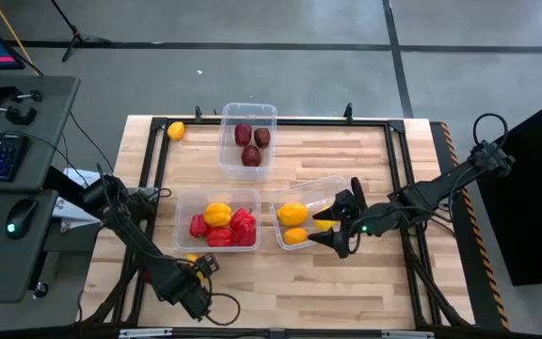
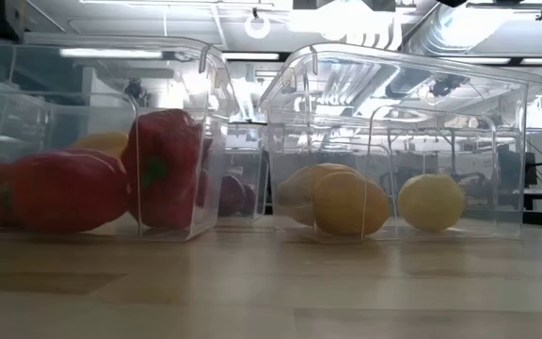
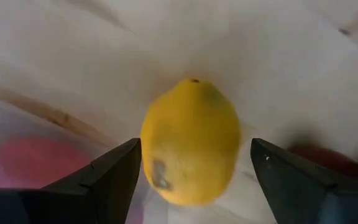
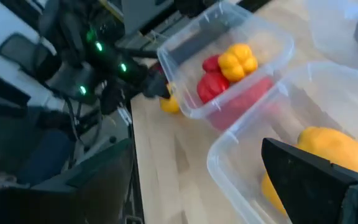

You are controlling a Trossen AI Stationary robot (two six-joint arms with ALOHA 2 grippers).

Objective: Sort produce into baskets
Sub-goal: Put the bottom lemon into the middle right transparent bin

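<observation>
Only wrist view — left pincer (image 3: 191,168) straddles lemon (image 3: 190,142).

Three clear, colourless plastic tubs sit on a pale wooden slatted tabletop (image 1: 346,282): the far tub (image 1: 248,135) holds dark maroon round pieces (image 1: 251,146), the near-left tub (image 1: 218,220) bright red pepper shapes (image 1: 226,230) with one yellow pepper (image 1: 217,214), and the tilted near-right tub (image 1: 310,212) yellow-orange pieces (image 1: 293,224). A plain yellow lemon-shaped piece (image 3: 190,142) bears a small grey blemish, and the black-fingered left gripper (image 3: 192,177) frames it.
</observation>
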